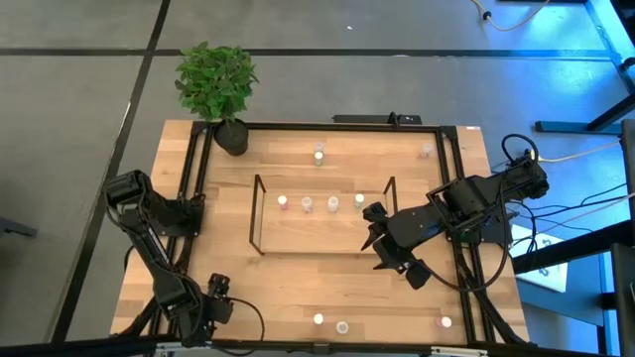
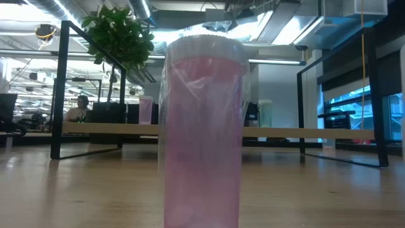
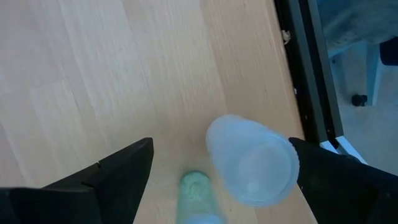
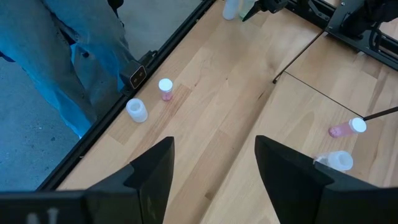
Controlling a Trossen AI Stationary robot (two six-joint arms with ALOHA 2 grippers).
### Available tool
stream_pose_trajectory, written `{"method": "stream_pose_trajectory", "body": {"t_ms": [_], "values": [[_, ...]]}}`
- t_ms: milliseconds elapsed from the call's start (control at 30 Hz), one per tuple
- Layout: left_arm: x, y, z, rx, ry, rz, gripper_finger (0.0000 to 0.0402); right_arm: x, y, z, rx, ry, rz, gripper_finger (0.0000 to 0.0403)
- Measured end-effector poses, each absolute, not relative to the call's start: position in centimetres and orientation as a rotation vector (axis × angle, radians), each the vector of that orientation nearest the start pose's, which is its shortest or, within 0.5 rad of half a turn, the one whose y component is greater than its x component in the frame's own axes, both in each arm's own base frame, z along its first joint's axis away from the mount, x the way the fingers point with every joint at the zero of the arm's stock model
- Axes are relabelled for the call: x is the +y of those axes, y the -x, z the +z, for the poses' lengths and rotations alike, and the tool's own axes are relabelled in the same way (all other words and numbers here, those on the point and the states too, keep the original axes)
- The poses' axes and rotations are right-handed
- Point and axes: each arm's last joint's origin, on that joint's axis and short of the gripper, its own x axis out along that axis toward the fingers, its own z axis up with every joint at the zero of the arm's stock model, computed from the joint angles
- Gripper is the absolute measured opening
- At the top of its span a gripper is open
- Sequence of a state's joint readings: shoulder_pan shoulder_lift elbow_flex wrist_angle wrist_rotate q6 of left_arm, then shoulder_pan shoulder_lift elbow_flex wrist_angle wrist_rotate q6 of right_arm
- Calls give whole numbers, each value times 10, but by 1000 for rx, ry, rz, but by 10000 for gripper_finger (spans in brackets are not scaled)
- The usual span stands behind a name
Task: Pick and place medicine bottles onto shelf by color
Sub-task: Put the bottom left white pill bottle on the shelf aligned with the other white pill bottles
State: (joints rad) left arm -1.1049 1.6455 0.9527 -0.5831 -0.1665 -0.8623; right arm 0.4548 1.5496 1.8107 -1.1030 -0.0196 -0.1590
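Note:
The shelf [image 1: 260, 213], thin black rods on a wooden board, stands mid-table with several medicine bottles [image 1: 308, 205] upright in a row on it. Other bottles stand at the far side [image 1: 319, 154] and the near edge [image 1: 342, 326]; the low view shows that near pink bottle [image 2: 202, 126] close up. My left gripper [image 1: 213, 297] is low at the near left corner, open. Between its fingers stands a clear bottle [image 3: 252, 158], with a green one [image 3: 196, 186] beside it. My right gripper [image 1: 382, 243] hovers open above the shelf's near right corner, with nothing between its fingers [image 4: 214, 180]. My left gripper comes from above, pointing steeply down, its fingers on either side of the upright clear bottle on the table. One fingertip [image 3: 298, 149] stands right at the bottle's rim [image 3: 283, 146]; whether it touches, I cannot tell.
A potted plant [image 1: 218, 84] stands at the far left corner. A black frame [image 1: 193, 188] runs around the table, with one rail [image 3: 305, 68] close to my left gripper. A person's legs [image 4: 74, 56] stand beyond the table edge. Bare wood lies between the shelf and the near bottles.

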Motion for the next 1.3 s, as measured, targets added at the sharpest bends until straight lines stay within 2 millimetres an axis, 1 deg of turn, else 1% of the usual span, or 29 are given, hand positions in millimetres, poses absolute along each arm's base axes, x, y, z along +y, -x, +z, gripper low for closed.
{"method": "stream_pose_trajectory", "body": {"t_ms": [167, 333, 533, 800, 1133, 1300], "values": [[-261, -137, 164, 1260, -44, -276, 360, 132, -269, 416, 794, 331, 512, 225], [-262, -137, 165, 1263, 44, -218, 360, 132, -269, 416, 794, 330, 512, 225], [-260, -138, 164, 1223, -31, -218, 360, 132, -269, 416, 794, 330, 512, 225], [-260, -137, 164, 1248, -39, -241, 360, 132, -269, 416, 794, 330, 512, 225], [-260, -137, 164, 1278, -25, -259, 329, 132, -269, 417, 794, 330, 512, 225], [-258, -140, 164, 1278, -18, -251, 305, 132, -269, 417, 794, 330, 512, 225]]}}
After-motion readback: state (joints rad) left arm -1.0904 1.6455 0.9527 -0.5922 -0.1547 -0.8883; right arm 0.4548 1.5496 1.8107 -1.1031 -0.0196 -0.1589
